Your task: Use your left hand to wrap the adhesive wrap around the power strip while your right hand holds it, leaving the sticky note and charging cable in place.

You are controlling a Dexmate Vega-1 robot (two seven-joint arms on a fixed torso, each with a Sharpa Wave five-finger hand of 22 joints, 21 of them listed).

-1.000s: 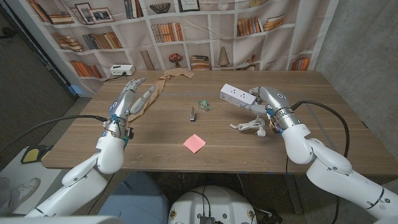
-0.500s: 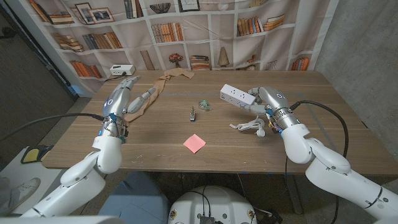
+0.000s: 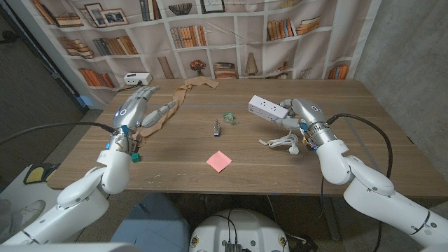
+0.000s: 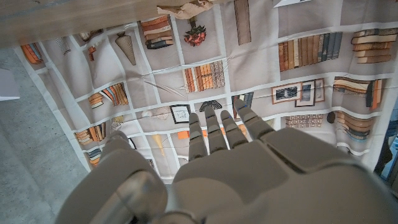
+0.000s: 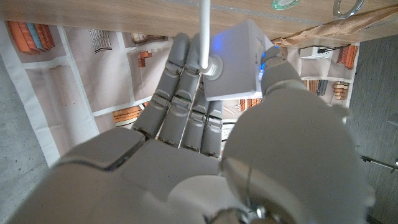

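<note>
Over the table's right half, I am holding my right hand point(image 3: 299, 112) raised off the wood with its fingers closed around one end of the white power strip point(image 3: 266, 107); the strip is sticking out toward the middle of the table, tilted, sockets facing up. From the right wrist view my fingers point(image 5: 186, 93) are pressing along one side of the strip's end while the thumb is clamping the other, and its white cord is running out between them. Below that hand the white charging cable point(image 3: 281, 143) is lying in a loose tangle on the table. My right forearm is reaching in from the bottom right corner.

On the left, my left hand point(image 3: 134, 106) is hovering with fingers extended and slightly apart, gripping nothing, just beside the tan adhesive wrap point(image 3: 170, 106), which is trailing across the far left part of the table. My fingertips are not touching it. The pink sticky note point(image 3: 219, 161) is lying near the front edge, well apart from both hands.
</note>
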